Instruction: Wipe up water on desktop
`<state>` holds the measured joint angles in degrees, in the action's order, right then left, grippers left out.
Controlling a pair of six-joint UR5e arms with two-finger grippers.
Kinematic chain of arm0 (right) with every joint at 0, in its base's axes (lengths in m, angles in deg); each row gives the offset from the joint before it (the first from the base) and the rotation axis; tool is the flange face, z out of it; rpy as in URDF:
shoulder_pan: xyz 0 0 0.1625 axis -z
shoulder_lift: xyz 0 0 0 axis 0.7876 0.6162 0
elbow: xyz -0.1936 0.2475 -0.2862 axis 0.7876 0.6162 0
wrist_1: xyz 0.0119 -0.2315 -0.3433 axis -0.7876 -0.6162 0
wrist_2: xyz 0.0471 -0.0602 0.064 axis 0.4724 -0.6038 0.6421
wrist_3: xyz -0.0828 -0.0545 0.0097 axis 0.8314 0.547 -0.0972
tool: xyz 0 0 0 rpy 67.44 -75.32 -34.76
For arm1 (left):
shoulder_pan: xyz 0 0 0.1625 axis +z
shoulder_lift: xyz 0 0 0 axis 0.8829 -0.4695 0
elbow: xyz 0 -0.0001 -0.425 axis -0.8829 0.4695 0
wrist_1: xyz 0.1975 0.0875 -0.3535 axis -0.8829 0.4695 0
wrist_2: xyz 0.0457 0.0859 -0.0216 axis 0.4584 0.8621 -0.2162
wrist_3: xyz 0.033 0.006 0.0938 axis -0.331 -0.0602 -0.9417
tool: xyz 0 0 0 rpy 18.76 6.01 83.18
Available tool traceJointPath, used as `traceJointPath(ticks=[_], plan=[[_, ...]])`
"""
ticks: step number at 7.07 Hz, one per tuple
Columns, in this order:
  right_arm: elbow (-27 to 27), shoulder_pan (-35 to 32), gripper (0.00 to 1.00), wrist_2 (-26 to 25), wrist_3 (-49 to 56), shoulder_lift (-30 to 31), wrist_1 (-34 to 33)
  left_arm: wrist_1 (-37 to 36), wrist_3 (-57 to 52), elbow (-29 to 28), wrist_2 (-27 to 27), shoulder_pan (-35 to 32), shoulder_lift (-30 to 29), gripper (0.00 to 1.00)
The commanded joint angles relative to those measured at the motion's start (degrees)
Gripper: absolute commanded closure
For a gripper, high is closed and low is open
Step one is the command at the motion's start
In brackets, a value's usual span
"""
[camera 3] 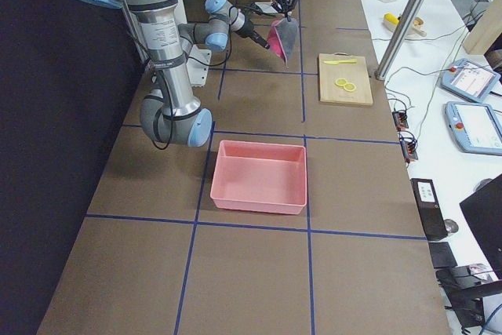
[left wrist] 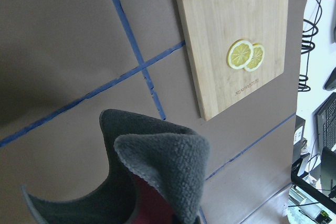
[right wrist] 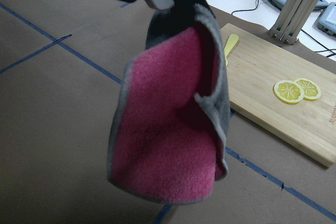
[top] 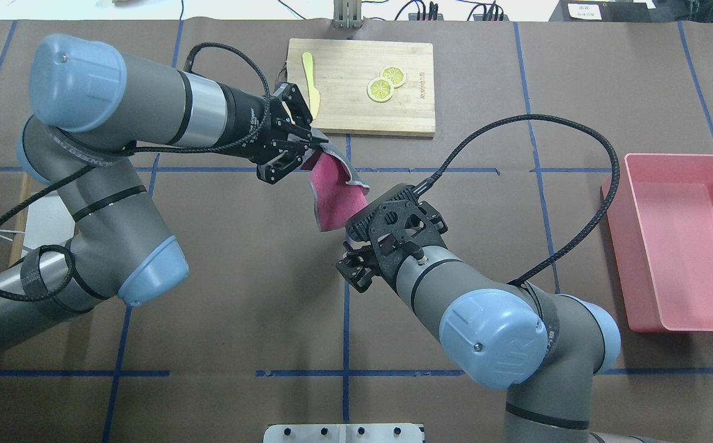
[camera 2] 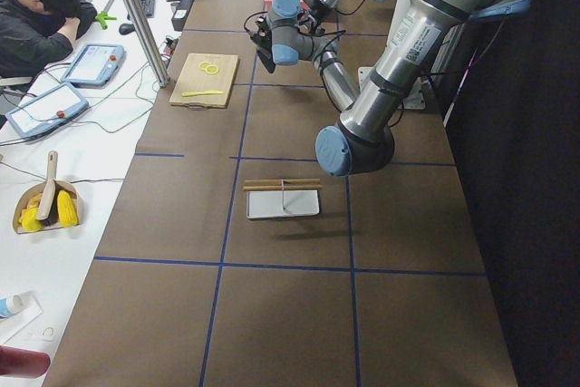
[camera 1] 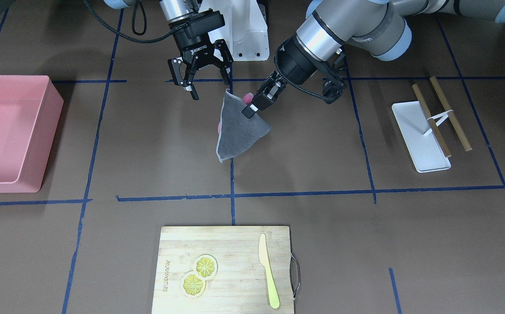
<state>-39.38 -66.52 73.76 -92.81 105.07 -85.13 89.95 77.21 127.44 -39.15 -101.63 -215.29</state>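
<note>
A cloth [camera 1: 237,131], grey on one side and pink on the other, hangs in the air over the dark-brown desktop [camera 1: 304,174]. My left gripper [camera 1: 252,107] is shut on its upper edge. The cloth also shows in the overhead view [top: 336,200], the right wrist view [right wrist: 173,129] and the left wrist view [left wrist: 157,171]. My right gripper [camera 1: 208,87] is open and empty, just beside the cloth's top corner on its pink side. I see no water on the desktop in these views.
A pink bin [camera 1: 12,131] stands at the robot's right end. A bamboo cutting board [camera 1: 235,244] with two lemon slices [camera 1: 200,274] and a yellow knife [camera 1: 269,279] lies at the far edge. A white tray [camera 1: 422,144] with two sticks lies on the robot's left.
</note>
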Motion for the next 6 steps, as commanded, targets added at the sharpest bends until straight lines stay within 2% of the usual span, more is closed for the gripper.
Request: traceJointPath(ticks=[1, 3, 6], plan=[[0.22, 0.14, 0.0, -0.03, -0.08, -0.25, 0.1, 0.29, 2.22, 0.46, -0.07, 2.7, -0.2, 0.98], [0.22, 0.14, 0.0, -0.12, -0.16, -0.25, 0.19, 0.3, 3.45, 1.08, -0.07, 5.6, -0.2, 0.99], [0.31, 0.14, 0.03, -0.03, -0.52, -0.25, 0.37, 0.3, 3.55, 1.08, -0.07, 6.49, -0.38, 0.99]])
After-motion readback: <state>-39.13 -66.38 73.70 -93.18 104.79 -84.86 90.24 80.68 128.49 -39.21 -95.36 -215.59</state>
